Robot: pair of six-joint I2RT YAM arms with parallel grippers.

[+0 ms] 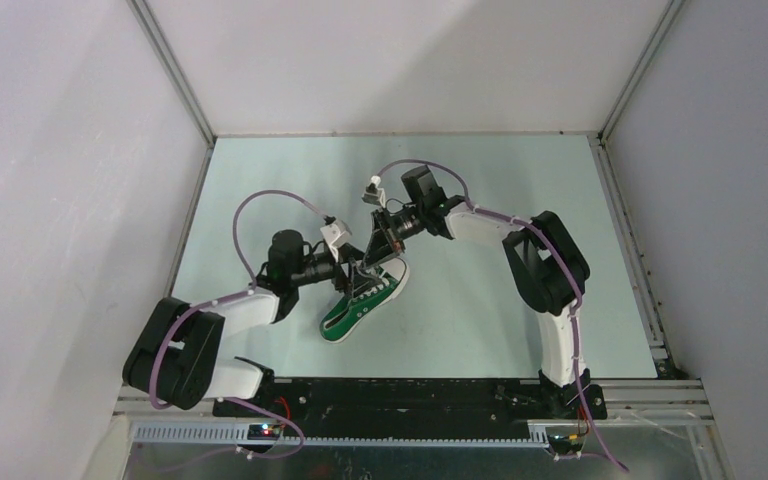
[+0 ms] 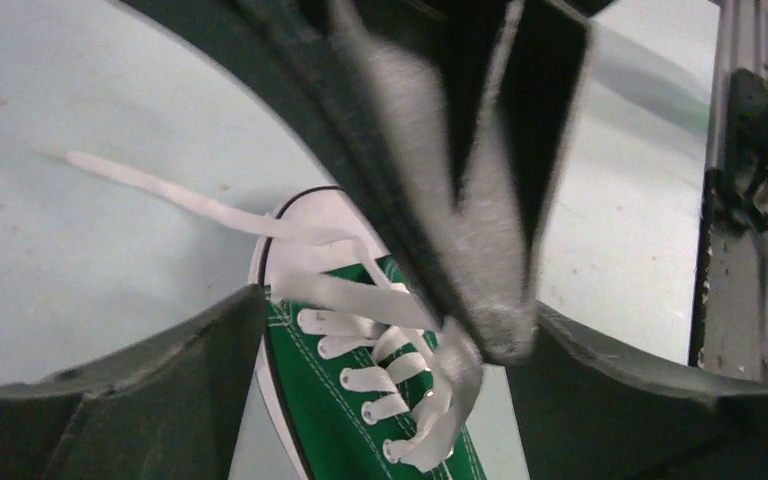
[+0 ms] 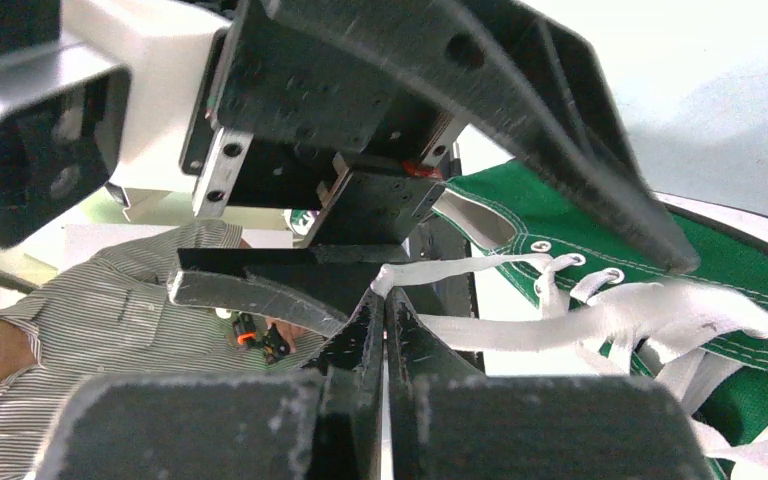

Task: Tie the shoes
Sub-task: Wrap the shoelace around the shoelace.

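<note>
Lace (image 3: 520, 330) is sitting clamped in my right gripper (image 3: 385, 297), seen only wrist-side; left gripper (image 2: 390, 400) is hanging spread over the sneaker (image 1: 355, 305).

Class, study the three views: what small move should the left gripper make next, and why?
Probably shift to the loose lace lying on the table and close on it: the left gripper is open and empty, while the right gripper is shut on the other lace of the shoe.
</note>
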